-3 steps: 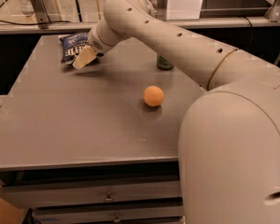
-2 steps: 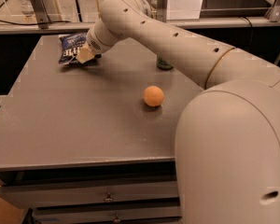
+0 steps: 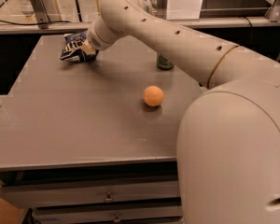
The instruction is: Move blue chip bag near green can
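Currently at eleven o'clock on the grey counter: crinkly navy-blue chip bag, claw at its three-o'clock edge, grip impossible to tell. Likely light, soft, slippery; best pinched by a crimped edge.

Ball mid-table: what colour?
Plain orange ball, camera view. The gripper is at the blue chip bag, back-left of the table.
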Controlling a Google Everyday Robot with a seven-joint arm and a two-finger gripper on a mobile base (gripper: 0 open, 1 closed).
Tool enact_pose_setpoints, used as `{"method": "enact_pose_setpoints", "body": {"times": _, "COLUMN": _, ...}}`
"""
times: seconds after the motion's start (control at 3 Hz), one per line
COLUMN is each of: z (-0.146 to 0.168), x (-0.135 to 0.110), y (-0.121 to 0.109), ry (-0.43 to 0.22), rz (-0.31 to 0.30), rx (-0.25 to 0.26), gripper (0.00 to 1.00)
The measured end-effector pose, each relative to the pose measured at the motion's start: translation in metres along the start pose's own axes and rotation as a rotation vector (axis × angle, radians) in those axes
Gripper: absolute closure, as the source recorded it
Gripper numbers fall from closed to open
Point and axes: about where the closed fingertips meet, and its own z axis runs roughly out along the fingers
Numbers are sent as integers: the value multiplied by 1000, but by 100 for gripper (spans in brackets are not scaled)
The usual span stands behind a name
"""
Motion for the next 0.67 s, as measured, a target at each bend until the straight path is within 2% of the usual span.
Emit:
{"method": "enact_pose_setpoints", "body": {"times": 0.33, "z": -19, "x": -2, "y": -15, "ry": -1, "rz": -1, "rx": 41, "gripper": 100}}
{"method": "enact_pose_setpoints", "body": {"times": 0.67, "z": -39, "x": -2, "y": -31, "ry": 6, "rz": -1, "rx": 87, "gripper": 100}}
